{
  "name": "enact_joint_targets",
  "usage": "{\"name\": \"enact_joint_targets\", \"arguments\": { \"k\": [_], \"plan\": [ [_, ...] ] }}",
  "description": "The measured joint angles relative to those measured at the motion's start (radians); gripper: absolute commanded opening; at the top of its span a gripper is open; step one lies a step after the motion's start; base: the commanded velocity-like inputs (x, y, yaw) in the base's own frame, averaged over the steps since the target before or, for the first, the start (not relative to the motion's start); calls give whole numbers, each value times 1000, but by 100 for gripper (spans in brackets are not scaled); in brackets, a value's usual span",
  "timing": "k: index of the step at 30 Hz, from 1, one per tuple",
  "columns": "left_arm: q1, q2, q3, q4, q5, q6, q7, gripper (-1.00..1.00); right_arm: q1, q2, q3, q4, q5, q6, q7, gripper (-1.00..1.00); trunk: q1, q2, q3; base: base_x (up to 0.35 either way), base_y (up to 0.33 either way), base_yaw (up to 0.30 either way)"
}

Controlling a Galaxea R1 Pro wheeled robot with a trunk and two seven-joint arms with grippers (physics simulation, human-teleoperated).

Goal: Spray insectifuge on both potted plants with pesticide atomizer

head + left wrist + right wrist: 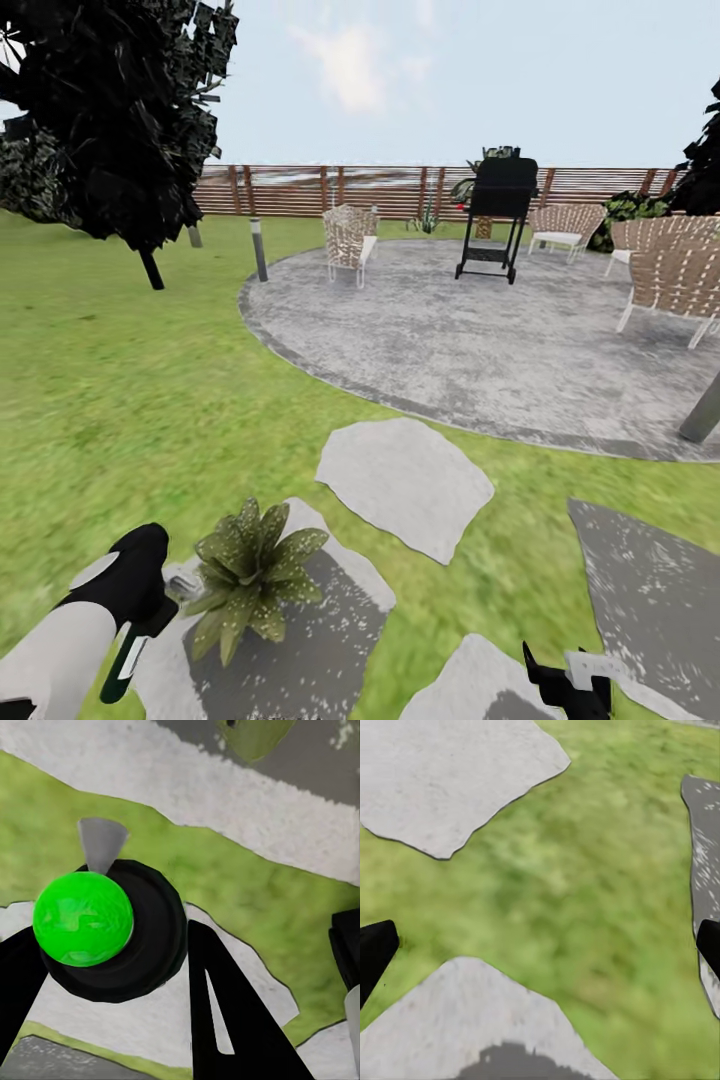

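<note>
Lawn [130,400] | left hand [112,967] pinching atomizer [84,919] | right hand [540,952] spread

Potted plant [250,580] sitting on stepping stone [300,650], leaves spreading just beside left gripper [165,600], crowding that side. Pesticide atomizer [105,926] filling gap between left jaws. Right gripper [540,952] hanging with jaws wide apart over bare lawn [585,870] and flat stones; nothing standing between them. Grill [497,215], chairs [350,240], post [259,250], tree [120,120] standing well away.
</note>
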Motion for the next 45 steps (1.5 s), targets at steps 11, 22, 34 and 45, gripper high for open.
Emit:
{"name": "enact_joint_targets", "arguments": {
  "k": [11, 22, 34, 45],
  "plan": [
    [1, -2, -2, 1, -1, -2, 0, -100, 0, 0, 0, 0, 0, 0, 0, 100, 0, 0, 0, 105, -44, 135],
    [7, -5, -2, 2, -10, -4, 1, -100, 0, 0, 0, 0, 0, 0, 0, 100, 0, 0, 0, 80, -220, 6],
    [8, -2, -2, 6, -11, -5, 0, -100, 0, 0, 0, 0, 0, 0, 0, 100, -1, 0, 0, 84, -14, 199],
    [11, -3, -5, 62, -13, -9, 1, -100, 0, 0, 0, 1, 0, 0, 0, 100, 0, 0, 0, 137, 0, 4]
  ]
}}
